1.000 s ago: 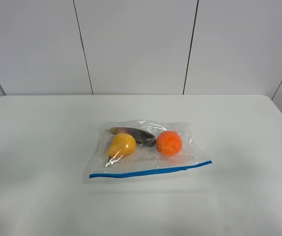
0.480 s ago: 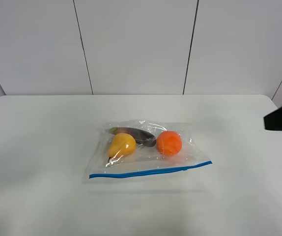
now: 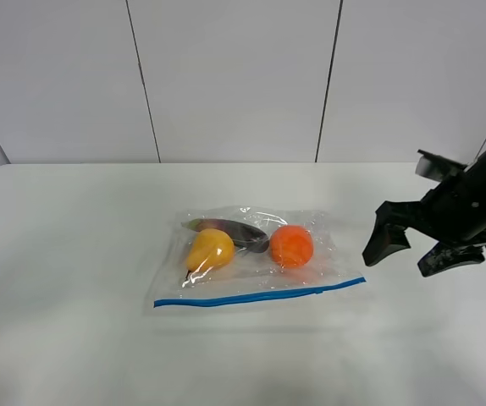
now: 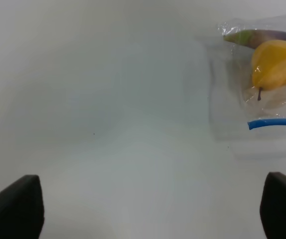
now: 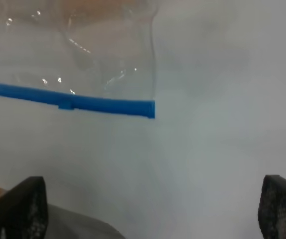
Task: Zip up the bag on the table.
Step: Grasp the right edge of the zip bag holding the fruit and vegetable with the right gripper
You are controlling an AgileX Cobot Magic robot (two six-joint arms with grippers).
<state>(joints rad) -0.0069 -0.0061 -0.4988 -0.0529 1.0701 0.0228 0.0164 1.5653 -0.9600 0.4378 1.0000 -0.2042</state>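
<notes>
The clear bag (image 3: 256, 254) lies flat in the middle of the white table (image 3: 74, 254). Its blue zipper strip (image 3: 260, 295) runs along the near edge. A yellow toy pear (image 3: 210, 249), an orange (image 3: 291, 245) and a purple eggplant (image 3: 230, 228) show through it. My right gripper (image 3: 404, 258) is open and empty, just right of the bag's right end. The right wrist view shows the strip's right end (image 5: 83, 103) beyond the open gripper (image 5: 150, 209). My left gripper (image 4: 148, 209) is open and empty, left of the bag (image 4: 262, 74). It is out of the exterior view.
A grey panelled wall (image 3: 234, 76) stands behind the table's far edge. The table's rounded right corner (image 3: 467, 173) lies behind my right arm. Bare tabletop surrounds the bag on all sides.
My right arm has come in from the right edge and moved left toward the bag's right end. The bag has not moved.
</notes>
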